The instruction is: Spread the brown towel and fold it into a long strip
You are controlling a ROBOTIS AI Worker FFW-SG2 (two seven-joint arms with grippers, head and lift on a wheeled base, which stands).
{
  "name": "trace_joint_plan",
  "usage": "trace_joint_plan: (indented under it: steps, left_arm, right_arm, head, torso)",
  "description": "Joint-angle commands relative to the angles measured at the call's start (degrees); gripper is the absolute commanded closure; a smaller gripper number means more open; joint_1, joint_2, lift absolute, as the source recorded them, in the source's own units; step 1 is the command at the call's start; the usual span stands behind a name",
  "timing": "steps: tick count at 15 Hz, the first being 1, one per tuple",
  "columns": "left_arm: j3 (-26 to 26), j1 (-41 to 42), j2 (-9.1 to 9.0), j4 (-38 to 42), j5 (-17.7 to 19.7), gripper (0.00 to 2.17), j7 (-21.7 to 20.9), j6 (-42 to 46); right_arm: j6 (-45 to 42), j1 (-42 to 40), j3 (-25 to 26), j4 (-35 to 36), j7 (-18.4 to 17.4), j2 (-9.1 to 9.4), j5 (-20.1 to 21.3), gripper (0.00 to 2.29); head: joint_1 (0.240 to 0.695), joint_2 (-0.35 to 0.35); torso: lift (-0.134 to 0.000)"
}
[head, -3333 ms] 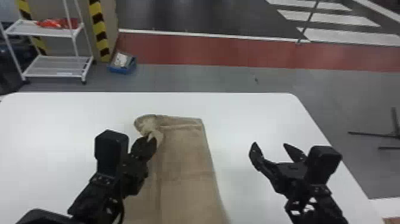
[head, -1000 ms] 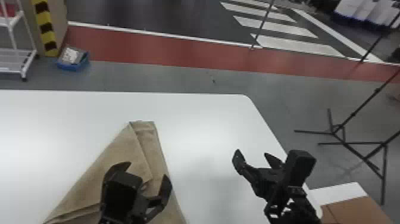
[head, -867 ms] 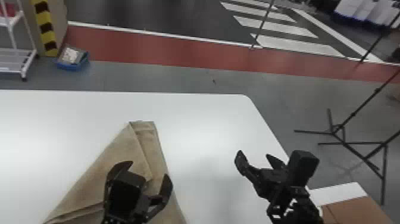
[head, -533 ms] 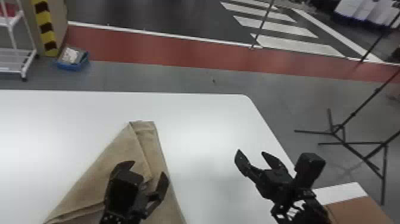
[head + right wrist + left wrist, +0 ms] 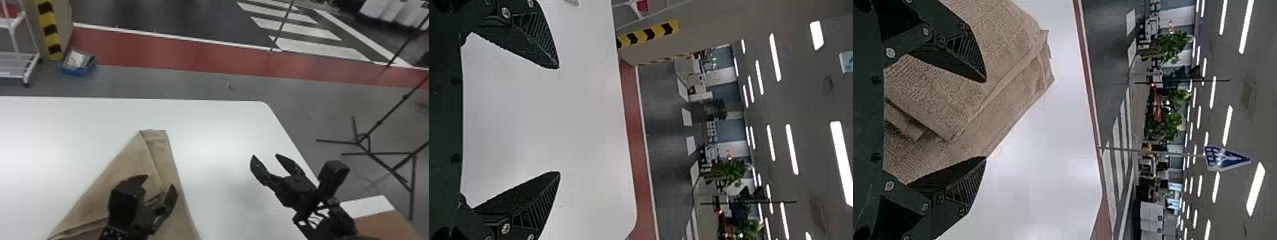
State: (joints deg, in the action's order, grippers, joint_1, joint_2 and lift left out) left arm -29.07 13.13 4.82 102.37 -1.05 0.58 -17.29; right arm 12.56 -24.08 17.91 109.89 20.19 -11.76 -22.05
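- Left gripper (image 5: 159, 182), ridged fingers spread, hovers over coarse brown towel (image 5: 127, 156), folded, narrowing toward far end.
- Right gripper (image 5: 265, 156), also spread, hangs above smooth white desk (image 5: 217, 127).

No readable lettering; blue sign (image 5: 1227, 157) on a pole (image 5: 1153, 151).

Gray floor (image 5: 198, 84), red stripe (image 5: 166, 49), blue bin (image 5: 78, 67), lit ceiling lamps (image 5: 841, 160)

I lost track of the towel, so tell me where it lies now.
In the head view, the brown cloth towel lies on the white table, left of its rounded far corner, partly beneath the open black left gripper.
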Motion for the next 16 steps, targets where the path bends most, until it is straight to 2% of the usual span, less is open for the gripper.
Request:
trace_joint_plan:
  steps: [1,2,4,9,16]
  left_arm:
    - [-0.02,1.2,0.1,1.35,0.61,0.39,-1.02,-0.95]
    - [-0.37,1.55,0.1,2.4,0.61,0.39,-1.29,-1.83]
    - [-0.46,2.52,0.19,4.16,0.52,0.39,-1.64,-2.88]
    - [-0.2,2.52,0.1,4.25,-0.18,0.39,-0.93,-3.23]
    - [-0.81,-0.29,-0.43,-0.5,-2.47,0.44,0.21,-3.23]
  right_arm:
    - [-3.11,0.7,1.25,-2.31,4.68,-0.2,-0.01,0.13]
    - [-3.28,1.05,1.86,-2.93,6.26,-0.2,-0.19,0.13]
    - [-1.88,1.4,4.68,-3.45,6.26,-0.28,-0.98,0.13]
    - [13.24,5.8,9.16,-3.37,3.19,0.15,0.08,0.14]
    - [16.4,7.73,8.63,-3.37,3.19,0.42,0.16,0.15]
  head:
    - [0.695,-0.35]
    - [0.695,-0.35]
    - [0.695,-0.35]
    - [0.695,-0.35]
    - [0.695,-0.35]
  torso:
    - [-0.117]
    - [-0.117]
    - [-0.117]
    - [-0.117]
    - [-0.117]
